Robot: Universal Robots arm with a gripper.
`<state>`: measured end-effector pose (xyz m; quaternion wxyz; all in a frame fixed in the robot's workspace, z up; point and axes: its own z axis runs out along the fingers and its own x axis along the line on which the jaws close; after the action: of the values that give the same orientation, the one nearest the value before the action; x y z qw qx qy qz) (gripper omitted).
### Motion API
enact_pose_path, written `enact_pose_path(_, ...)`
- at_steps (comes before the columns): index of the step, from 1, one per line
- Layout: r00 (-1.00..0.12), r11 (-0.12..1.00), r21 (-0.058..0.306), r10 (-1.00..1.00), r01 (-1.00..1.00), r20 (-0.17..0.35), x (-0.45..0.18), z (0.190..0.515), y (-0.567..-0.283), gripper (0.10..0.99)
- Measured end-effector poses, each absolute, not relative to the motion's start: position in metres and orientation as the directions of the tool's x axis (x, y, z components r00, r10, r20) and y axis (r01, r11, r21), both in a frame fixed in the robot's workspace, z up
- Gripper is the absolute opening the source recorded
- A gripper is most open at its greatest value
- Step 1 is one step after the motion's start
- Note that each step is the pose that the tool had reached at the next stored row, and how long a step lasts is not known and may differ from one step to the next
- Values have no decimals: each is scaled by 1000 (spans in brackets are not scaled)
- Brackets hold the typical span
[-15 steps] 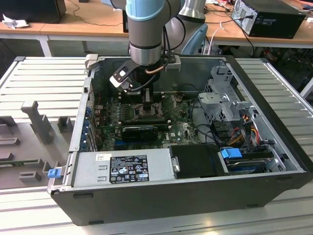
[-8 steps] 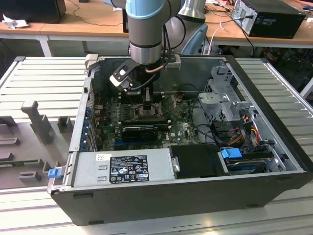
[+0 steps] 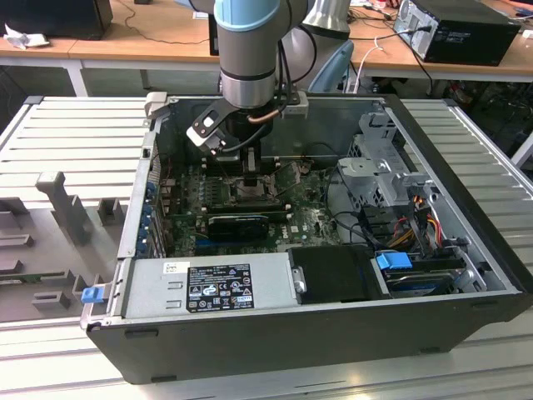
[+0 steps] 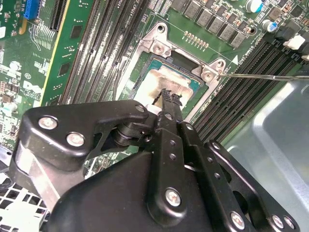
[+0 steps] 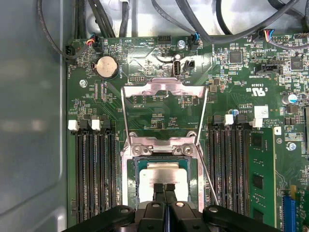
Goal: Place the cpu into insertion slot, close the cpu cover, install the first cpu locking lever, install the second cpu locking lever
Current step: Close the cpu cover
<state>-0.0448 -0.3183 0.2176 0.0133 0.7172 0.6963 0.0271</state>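
The cpu (image 5: 161, 173) lies flat in the insertion slot (image 5: 130, 179), its silver-grey top showing. In the second wrist view the cpu (image 4: 161, 82) sits inside the same metal-framed socket. My gripper (image 5: 164, 188) is shut, its fingertips together right over the chip's near edge, with nothing between them. The cpu cover (image 5: 164, 90) stands raised on its hinge edge, and the board shows through its window. A thin wire locking lever (image 5: 208, 181) juts free beside the socket. In the exterior view my gripper (image 3: 252, 183) reaches down into the open computer case and hides part of the socket.
Black memory slots (image 5: 94, 174) flank the socket on both sides. Cable bundles (image 5: 193, 19) run along the board's far edge. The case holds a power supply (image 3: 212, 287), a drive cage (image 3: 387, 179) and a grey wall (image 5: 29, 121) close beside the board.
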Motion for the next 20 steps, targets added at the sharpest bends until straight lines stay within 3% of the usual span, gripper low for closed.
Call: enact_pose_path(20,29,-30,57,999,998,21,-45,228,-318,106)
